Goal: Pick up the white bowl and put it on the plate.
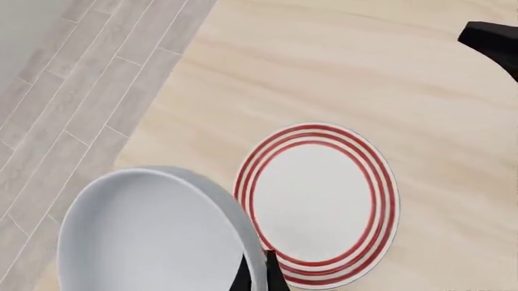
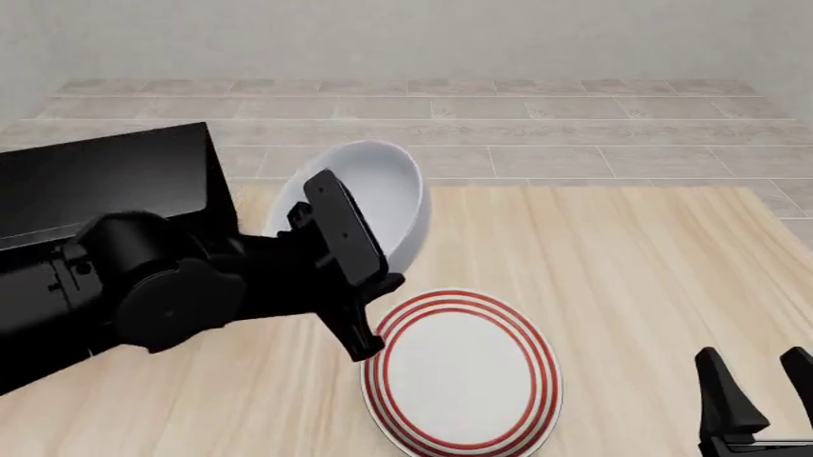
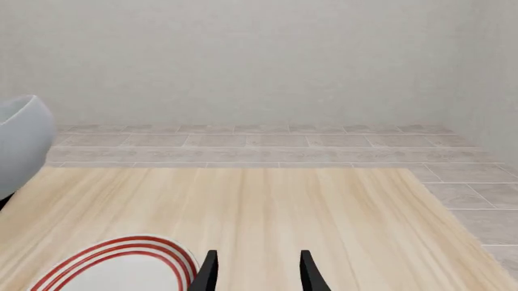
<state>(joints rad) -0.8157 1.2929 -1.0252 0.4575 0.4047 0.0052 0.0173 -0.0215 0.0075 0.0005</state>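
In the front view, a black microwave fills the upper left of the frame, standing on the bench. In front of it the left arm reaches in from the left edge toward the middle. Its hand is closed on the rim of the bowl, which it holds tilted, lifted off the bench, its open side facing the camera. The bowl sits just left of centre in the upper half of the frame, above and slightly left of the plate.

The left wrist view shows the grip closely: the two dark fingers at the bottom edge pinch the bowl's rim, one on either side of the wall. The bowl fills the lower left of that frame, with the plate just beside it at lower centre, their outlines overlapping.

The plate lies flat on the bench at lower centre of the front view, bare.

At the lower right corner of the front view the right hand rests low, well apart from the plate, its fingers spread and holding nothing. The right wrist view confirms it: the hand shows both fingers parted at the bottom edge, with bare wood between them, the plate's rim at lower left and a slice of the bowl at the left edge.
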